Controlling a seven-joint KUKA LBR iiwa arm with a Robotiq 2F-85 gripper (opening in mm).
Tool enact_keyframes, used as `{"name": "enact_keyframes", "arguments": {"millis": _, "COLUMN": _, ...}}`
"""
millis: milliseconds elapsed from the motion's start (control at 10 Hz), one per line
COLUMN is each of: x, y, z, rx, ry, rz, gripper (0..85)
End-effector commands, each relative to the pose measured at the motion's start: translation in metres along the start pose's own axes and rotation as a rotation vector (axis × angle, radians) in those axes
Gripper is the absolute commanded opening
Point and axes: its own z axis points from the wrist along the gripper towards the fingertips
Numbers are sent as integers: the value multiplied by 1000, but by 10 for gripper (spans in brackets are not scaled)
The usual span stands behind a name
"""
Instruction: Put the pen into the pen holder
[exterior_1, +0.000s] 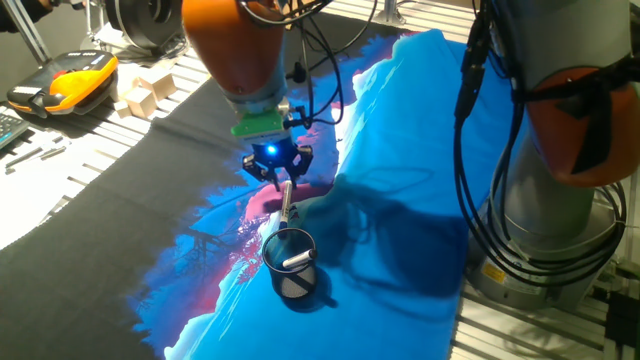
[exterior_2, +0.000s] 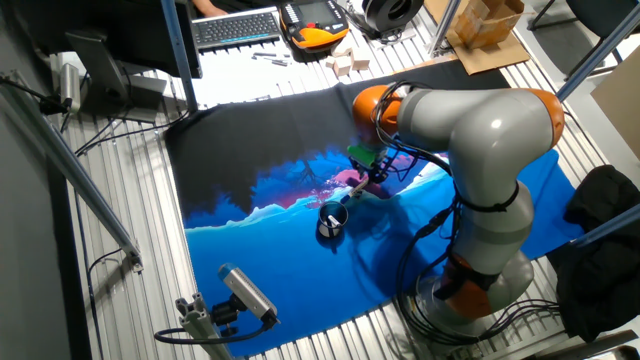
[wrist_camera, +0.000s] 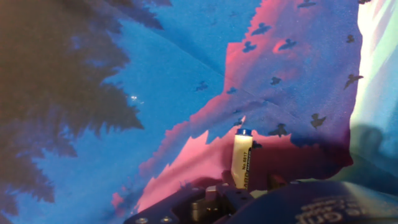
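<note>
we see gripper (exterior_1: 279, 171) above pen holder (exterior_1: 290, 263), blue light lit at its base, fingers part open, not yet gripping pen (exterior_1: 286, 200). pen lies on cloth, near end just behind holder. white stick (exterior_1: 299, 260) lies tilted inside holder. holder stands upright on blue-pink printed cloth (exterior_1: 400, 150). wood blocks (exterior_1: 145, 90) and yellow-black device (exterior_1: 65, 80) upper left.

Only print visible: small dark lettering running along the slim whitish-silver pen barrel (wrist_camera: 242, 163) in hand view, too small and blurred to read reliably.
</note>
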Motion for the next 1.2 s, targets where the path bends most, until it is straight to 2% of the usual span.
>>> {"name": "enact_keyframes", "arguments": {"millis": 0, "x": -1, "y": 0, "z": 2, "rx": 0, "ry": 0, "rz": 0, "gripper": 340}}
{"name": "enact_keyframes", "arguments": {"millis": 400, "x": -2, "y": 2, "z": 13, "rx": -25, "ry": 27, "rz": -12, "gripper": 340}}
{"name": "enact_keyframes", "arguments": {"millis": 600, "x": -2, "y": 3, "z": 14, "rx": -45, "ry": 54, "rz": -17, "gripper": 340}}
{"name": "enact_keyframes", "arguments": {"millis": 900, "x": 0, "y": 3, "z": 16, "rx": -47, "ry": 58, "rz": 3, "gripper": 340}}
{"name": "enact_keyframes", "arguments": {"millis": 1100, "x": 0, "y": 1, "z": 20, "rx": -58, "ry": 72, "rz": 10, "gripper": 340}}
